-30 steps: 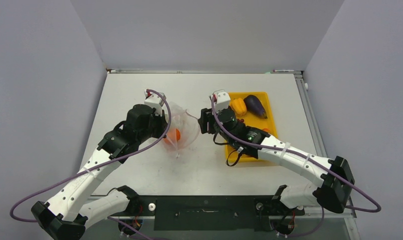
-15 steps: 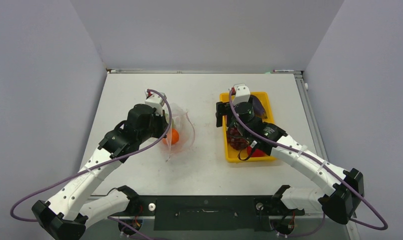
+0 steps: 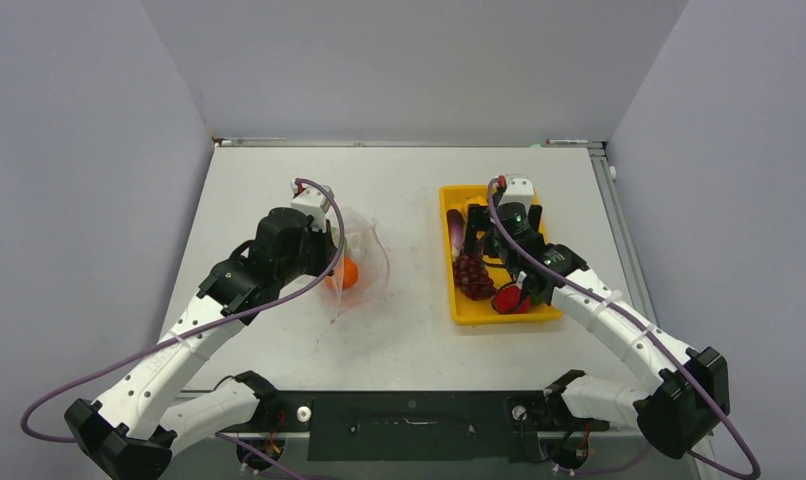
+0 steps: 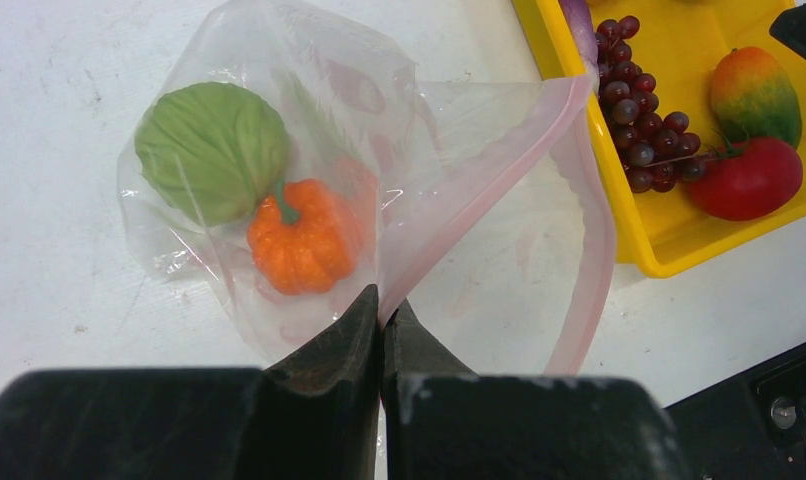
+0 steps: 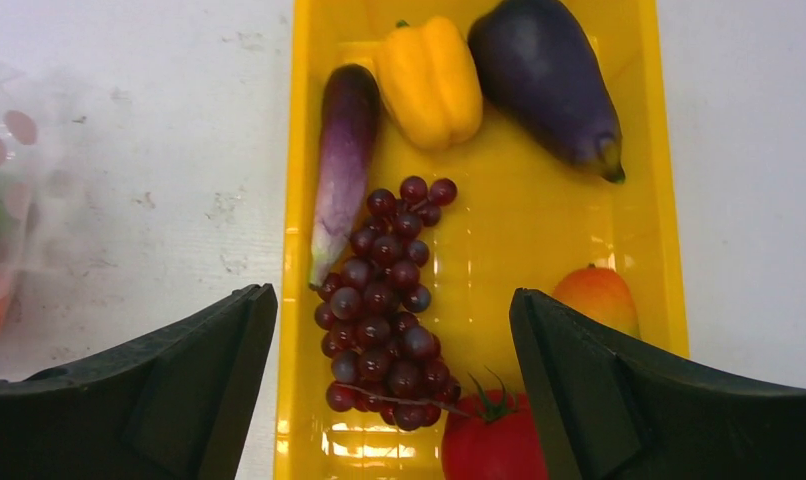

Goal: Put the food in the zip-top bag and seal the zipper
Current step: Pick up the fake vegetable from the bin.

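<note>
Zip-top bag [image 4: 449, 130]: clear, floppy, pale pink-red dots, lying on the white table [image 3: 279, 170] just left of the yellow tray [image 5: 539, 230], apart from it. Its mouth gapes toward the tray and the closed end points away from it. Zipper [image 4: 604, 250] is a narrow pink strip. One lip is pulled up taut and the other curves loose on the table. Its long axis runs roughly near-to-far across the table.

Left gripper [image 4: 382, 305] is clenched on the raised lip at one end of the strip. Inside the bag are a green cabbage-like piece [image 4: 211, 150] and an orange pumpkin [image 4: 301, 235], touching.

Right gripper [image 5: 391, 298] hangs over the tray, jaws spread wide, gripping nothing. Food in the tray:
- dark red grape bunch [image 5: 384, 290], long axis along the tray
- slim purple eggplant [image 5: 341, 160] along the left wall, touching the grapes
- yellow pepper [image 5: 431, 80]
- fat dark eggplant [image 5: 544, 85], angled across the corner
- red tomato [image 5: 489, 440]
- orange-yellow fruit [image 5: 599, 295] at the right wall
</note>
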You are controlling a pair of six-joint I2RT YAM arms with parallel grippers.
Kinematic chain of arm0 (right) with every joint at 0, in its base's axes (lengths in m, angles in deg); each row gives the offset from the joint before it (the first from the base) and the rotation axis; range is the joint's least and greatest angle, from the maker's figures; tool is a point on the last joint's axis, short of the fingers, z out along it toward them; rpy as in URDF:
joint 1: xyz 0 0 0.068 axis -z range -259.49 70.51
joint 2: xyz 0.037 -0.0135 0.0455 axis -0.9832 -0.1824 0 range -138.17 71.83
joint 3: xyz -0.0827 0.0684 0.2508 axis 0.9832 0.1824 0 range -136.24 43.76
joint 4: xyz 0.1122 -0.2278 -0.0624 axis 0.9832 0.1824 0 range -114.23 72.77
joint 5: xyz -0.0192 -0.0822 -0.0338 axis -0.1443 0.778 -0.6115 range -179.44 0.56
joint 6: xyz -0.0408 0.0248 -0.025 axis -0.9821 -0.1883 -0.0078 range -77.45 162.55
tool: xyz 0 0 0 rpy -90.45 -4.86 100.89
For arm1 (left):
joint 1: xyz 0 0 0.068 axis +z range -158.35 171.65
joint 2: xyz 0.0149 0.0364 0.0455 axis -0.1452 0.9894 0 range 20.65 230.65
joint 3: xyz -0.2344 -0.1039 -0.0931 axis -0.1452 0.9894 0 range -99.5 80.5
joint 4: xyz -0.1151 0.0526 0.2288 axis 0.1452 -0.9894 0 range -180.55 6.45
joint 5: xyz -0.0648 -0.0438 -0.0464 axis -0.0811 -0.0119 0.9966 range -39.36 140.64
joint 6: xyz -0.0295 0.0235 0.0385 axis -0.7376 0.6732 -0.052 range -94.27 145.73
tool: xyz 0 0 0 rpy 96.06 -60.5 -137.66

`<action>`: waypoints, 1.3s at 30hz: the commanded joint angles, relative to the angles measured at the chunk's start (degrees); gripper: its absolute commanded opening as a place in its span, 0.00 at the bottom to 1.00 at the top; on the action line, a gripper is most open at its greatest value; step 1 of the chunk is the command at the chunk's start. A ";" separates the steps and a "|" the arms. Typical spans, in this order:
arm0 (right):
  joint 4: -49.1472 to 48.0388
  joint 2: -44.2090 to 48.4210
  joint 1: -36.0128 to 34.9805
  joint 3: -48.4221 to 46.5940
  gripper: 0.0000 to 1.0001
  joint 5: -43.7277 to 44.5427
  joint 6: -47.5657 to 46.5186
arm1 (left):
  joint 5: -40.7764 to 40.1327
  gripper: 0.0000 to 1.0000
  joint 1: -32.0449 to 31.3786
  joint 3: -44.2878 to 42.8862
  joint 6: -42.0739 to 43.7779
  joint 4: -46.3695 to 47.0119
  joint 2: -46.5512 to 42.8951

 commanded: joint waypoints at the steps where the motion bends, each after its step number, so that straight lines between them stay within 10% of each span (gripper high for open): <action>1: 3.97 2.88 1.46 1.84 0.90 2.35 5.35 | 0.21 0.00 0.27 -0.54 0.77 2.63 -0.16; 39: 17.31 1.23 1.75 14.71 0.90 6.09 22.27 | 0.17 0.00 0.23 -0.65 0.86 2.48 -0.29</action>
